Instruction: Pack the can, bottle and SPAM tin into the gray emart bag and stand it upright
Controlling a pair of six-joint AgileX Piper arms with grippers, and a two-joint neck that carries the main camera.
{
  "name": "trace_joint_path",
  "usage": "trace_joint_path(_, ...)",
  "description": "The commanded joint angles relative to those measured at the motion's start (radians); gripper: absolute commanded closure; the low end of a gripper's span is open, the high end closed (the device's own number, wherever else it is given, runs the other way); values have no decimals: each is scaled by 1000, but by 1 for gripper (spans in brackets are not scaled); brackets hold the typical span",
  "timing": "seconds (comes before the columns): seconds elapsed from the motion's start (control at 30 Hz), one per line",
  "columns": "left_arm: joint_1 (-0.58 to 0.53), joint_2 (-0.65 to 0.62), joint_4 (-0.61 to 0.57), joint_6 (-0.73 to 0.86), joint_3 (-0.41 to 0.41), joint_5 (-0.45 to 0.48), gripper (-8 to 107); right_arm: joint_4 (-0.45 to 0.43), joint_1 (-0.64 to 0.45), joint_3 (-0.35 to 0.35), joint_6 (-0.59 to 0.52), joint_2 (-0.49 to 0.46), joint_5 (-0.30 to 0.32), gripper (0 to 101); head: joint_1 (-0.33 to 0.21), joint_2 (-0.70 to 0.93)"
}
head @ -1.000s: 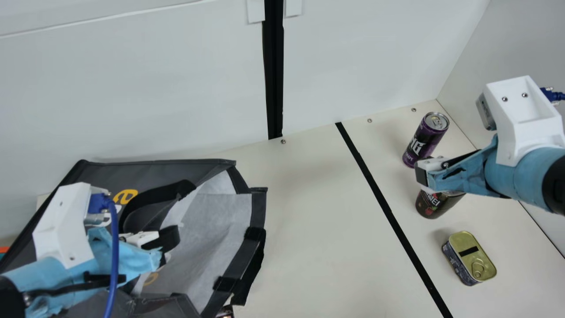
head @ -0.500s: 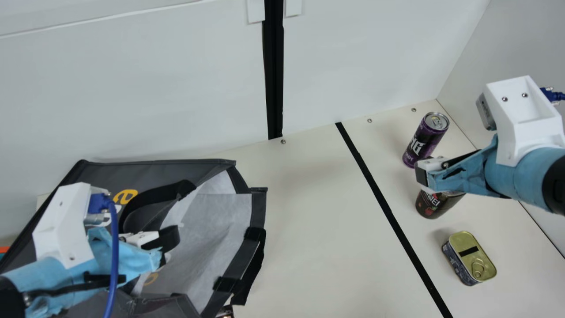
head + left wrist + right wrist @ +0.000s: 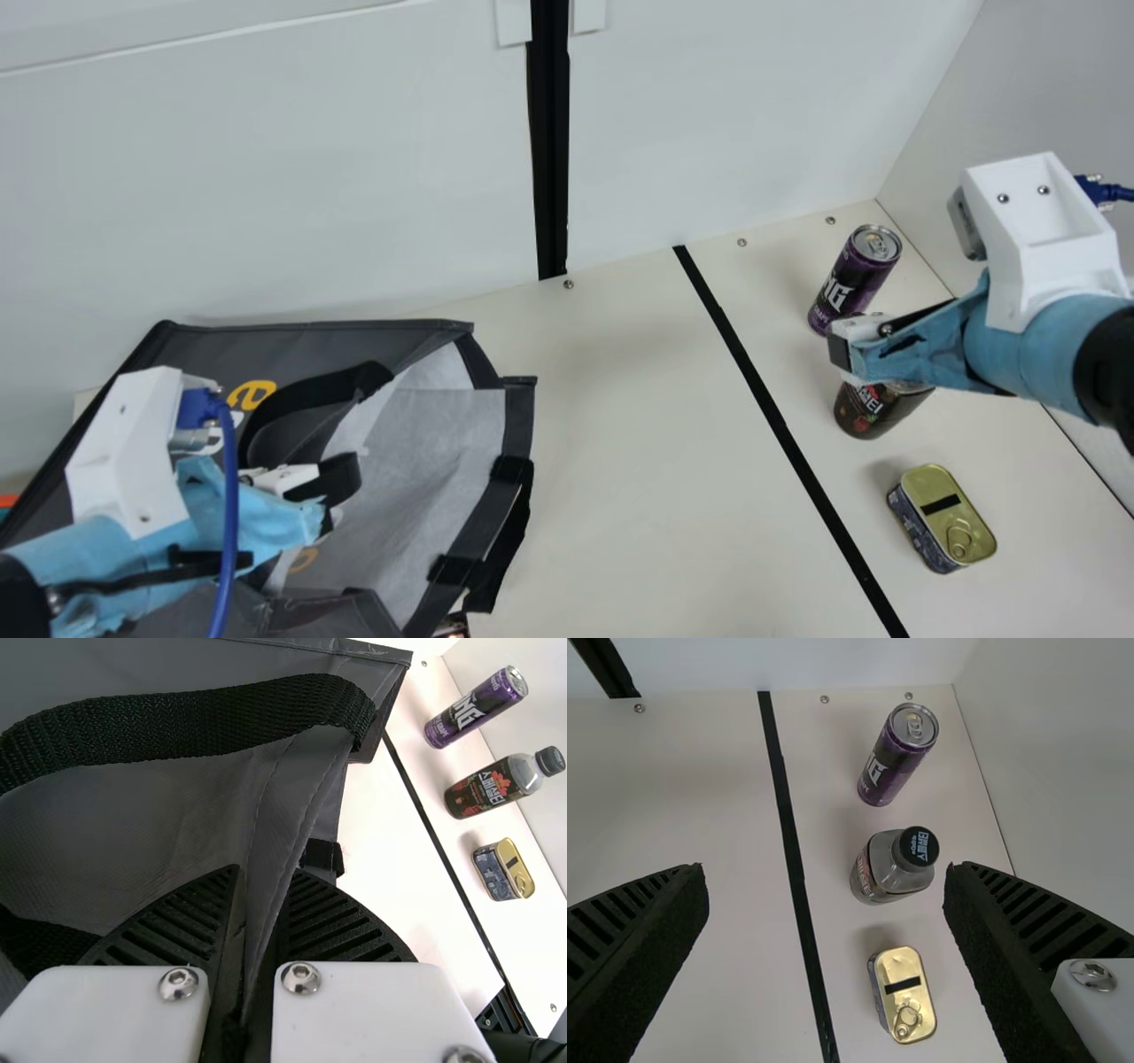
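Right gripper (image 3: 826,870): jaws released and spread wide, nothing between them. Position in the main view: right of the frame, overlapping the upper part of the bottle (image 3: 873,415). The bottle stands upright on the table (image 3: 638,461), long axis vertical. In the right wrist view it appears ahead of the jaws, within their span but nearer one side than the midline. Judgement: the bottle seems the likeliest first pick; the jaws would need centring on it and lowering about its body. The can (image 3: 855,279), also upright, is above the bottle in the main frame; the SPAM tin (image 3: 942,518) is below it, lid up, long axis running from upper left to lower right. The right arm is the nearer to all three.

Left gripper (image 3: 266,873): jaws clenched on a fold of the gray emart bag (image 3: 434,443). The bag occupies the lower left of the main frame, its mouth open towards the right. Judgement: this hold should steady the mouth for loading; packing of these three items is outstanding.

Change against the earlier frame: right arm shifted slightly towards the frame's left. Left arm, bag, can, bottle and tin: no displacement noted.
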Motion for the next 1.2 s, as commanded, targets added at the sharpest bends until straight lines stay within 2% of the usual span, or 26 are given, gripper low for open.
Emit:
trace_joint_path(0.0,0,0,0,0,0,0,107,-21,12,-5,23,5,2,6,-23,-1)
trace_joint_path(0.2,0,0,0,0,0,0,107,-75,43,-25,72,28,2,6,-23,-1)
trace_joint_path(0.43,0,0,0,0,0,0,107,-93,41,-62,92,65,2,6,-23,-1)
trace_joint_path(1.17,0,0,0,0,0,0,107,35,-121,-249,-33,258,2,6,-23,-1)
